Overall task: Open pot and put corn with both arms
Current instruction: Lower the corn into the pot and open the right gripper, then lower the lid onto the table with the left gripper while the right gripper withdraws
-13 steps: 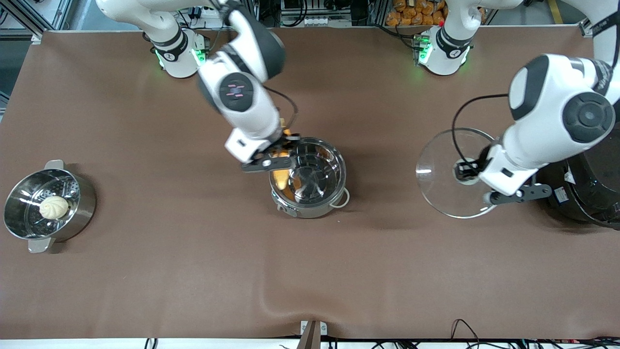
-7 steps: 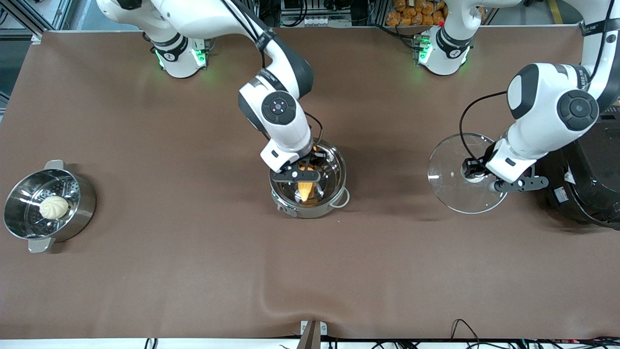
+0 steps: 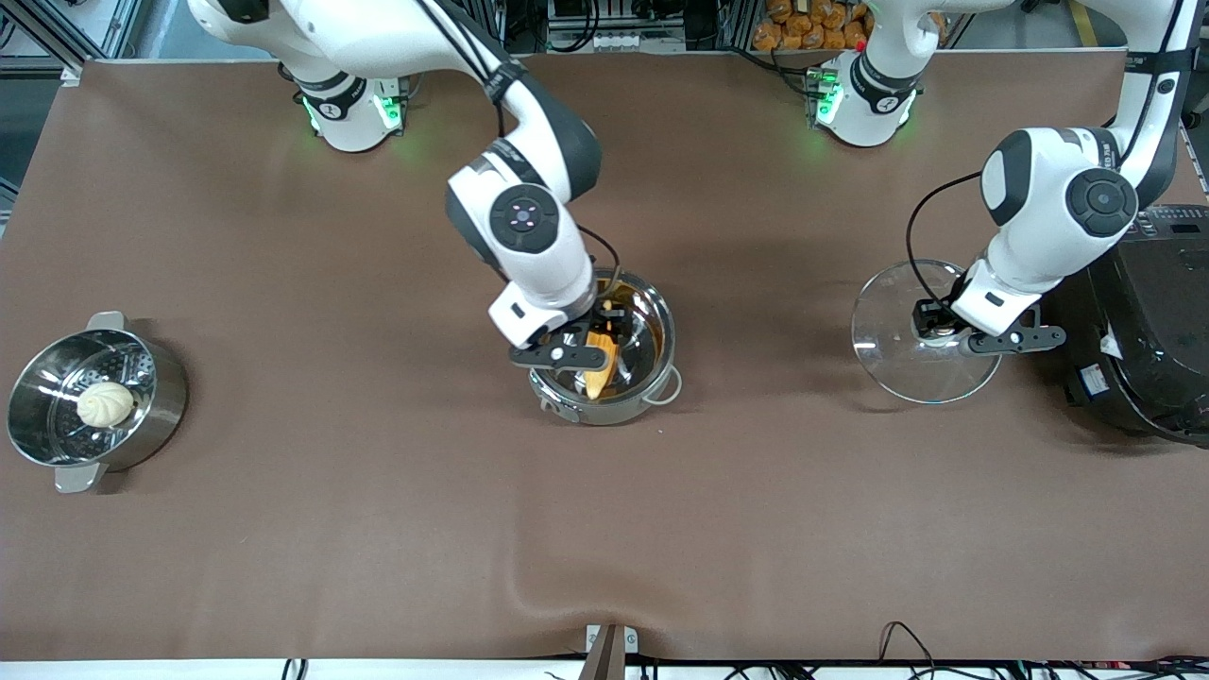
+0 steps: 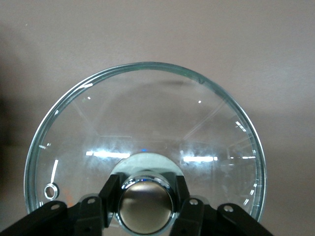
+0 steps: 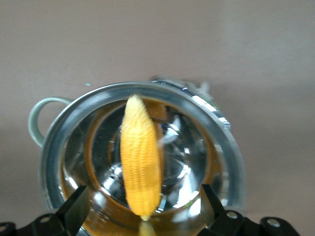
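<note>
High front view facing arms, wrist views close, probably downward

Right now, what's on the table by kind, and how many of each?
Steel pots: 2, the pot and the steamer pot
Glass lid: 1, gripped by the left end effector
Corn: 1, in the pot under the right end effector
Bun: 1
Rice cooker: 1
Total: 6
</note>
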Tool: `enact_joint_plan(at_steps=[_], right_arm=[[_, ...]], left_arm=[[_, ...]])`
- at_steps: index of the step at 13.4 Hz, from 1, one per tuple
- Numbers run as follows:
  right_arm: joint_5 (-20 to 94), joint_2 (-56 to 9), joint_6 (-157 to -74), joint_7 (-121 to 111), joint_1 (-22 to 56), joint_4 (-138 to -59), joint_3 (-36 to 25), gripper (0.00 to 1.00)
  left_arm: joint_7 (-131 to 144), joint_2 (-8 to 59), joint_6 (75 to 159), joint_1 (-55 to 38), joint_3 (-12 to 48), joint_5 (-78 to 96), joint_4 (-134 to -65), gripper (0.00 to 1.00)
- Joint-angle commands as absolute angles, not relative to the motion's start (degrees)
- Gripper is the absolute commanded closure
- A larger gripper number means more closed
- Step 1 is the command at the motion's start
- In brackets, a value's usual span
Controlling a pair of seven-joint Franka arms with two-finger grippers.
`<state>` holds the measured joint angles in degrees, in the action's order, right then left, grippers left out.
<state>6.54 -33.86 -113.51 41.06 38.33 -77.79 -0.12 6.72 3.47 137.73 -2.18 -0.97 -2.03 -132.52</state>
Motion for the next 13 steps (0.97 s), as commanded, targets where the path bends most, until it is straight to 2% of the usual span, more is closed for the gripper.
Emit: enact_joint_plan(at_steps=[1,3,7,10,13], right_arm=[[6.3,-27.1,-103.1,35.5,32.8,-78.8,0.6,0.00],[5.8,-21.6,-97.0,33.7,29.1,-79.8,0.4,0.00],[4.8,-12.6,-97.7,26.0,17.4,-86.7,0.2,0.00],[3.4,-9.3,-97.6,22.4,10.1,-90.5,0.1,0.00],[3.5,-7.8,-95.5,12.8,4.5,-90.5,0.2,0.00]], left_arm=[[3.5,0.4,143.7,0.4,-0.3,-3.3,-138.1,1.00],[1.5,0.3,149.6,1.7,-0.3,-3.3,-142.3,1.00],[1.3,2.2,162.6,2.1,-0.3,-3.3,-148.4,1.00],[2.3,5.3,164.5,1.7,-0.2,-3.3,-147.5,1.00],[4.3,10.2,164.5,0.9,0.9,-3.3,-143.7,1.00]])
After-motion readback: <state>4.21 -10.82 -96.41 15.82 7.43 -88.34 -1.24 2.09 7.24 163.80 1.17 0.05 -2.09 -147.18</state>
